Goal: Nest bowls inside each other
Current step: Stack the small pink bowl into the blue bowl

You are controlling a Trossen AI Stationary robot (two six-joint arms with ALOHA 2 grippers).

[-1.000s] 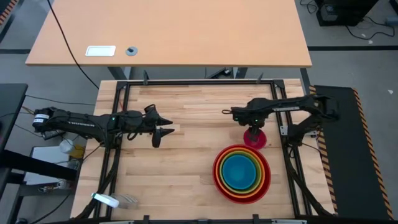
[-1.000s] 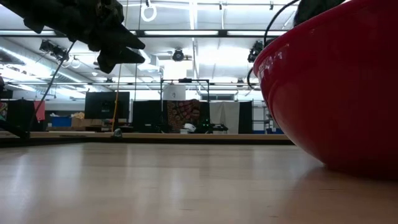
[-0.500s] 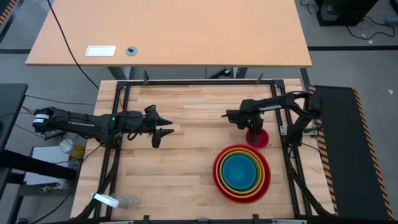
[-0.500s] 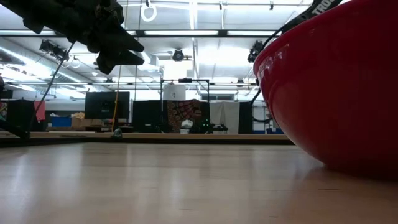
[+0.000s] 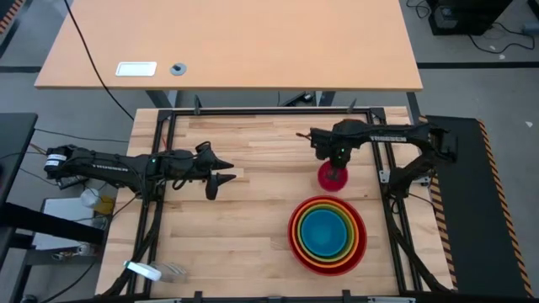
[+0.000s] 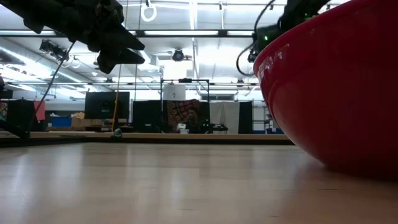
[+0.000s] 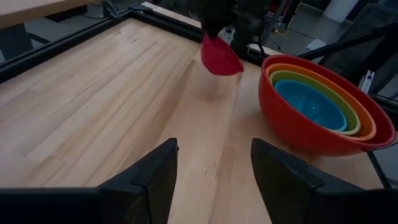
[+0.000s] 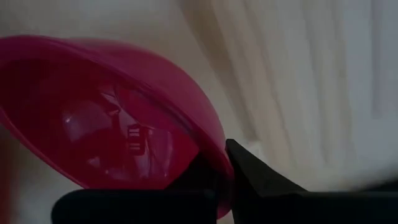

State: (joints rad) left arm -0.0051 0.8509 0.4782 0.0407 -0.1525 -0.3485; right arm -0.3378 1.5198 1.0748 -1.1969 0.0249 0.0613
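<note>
The smallest, magenta-pink bowl point(image 5: 332, 176) hangs above the table's right half, tilted, with my right gripper point(image 5: 336, 163) shut on it; the left wrist view shows the bowl point(image 7: 219, 56) clear of the wood. Near the right front, the blue, lime green and orange bowls sit nested in the large red bowl point(image 5: 328, 235), whose base rests on the table. That red bowl point(image 6: 336, 87) fills the right of the low view. My left gripper point(image 5: 221, 176) waits open over the table's left half, above the wood, touching nothing. My right gripper pinches the pink bowl's rim point(image 8: 208, 152) between its two fingers, one finger inside the bowl and one finger point(image 8: 258, 177) outside the wall. The fingers come from above, pointing down. The bowl is lifted clear of the table and hangs tilted below them.
A black frame point(image 5: 253, 112) runs round the wooden table. Bare wood point(image 5: 253, 210) lies between the two arms and left of the stack. Beyond the far edge stands a tan desk point(image 5: 236, 42). A white object point(image 5: 143, 271) lies off the near left corner.
My right gripper has shut on the pink bowl's rim, then risen and gone toward the table's far left. The bowl, which sat on the table just behind the stack, is now lifted clear and tipped.
</note>
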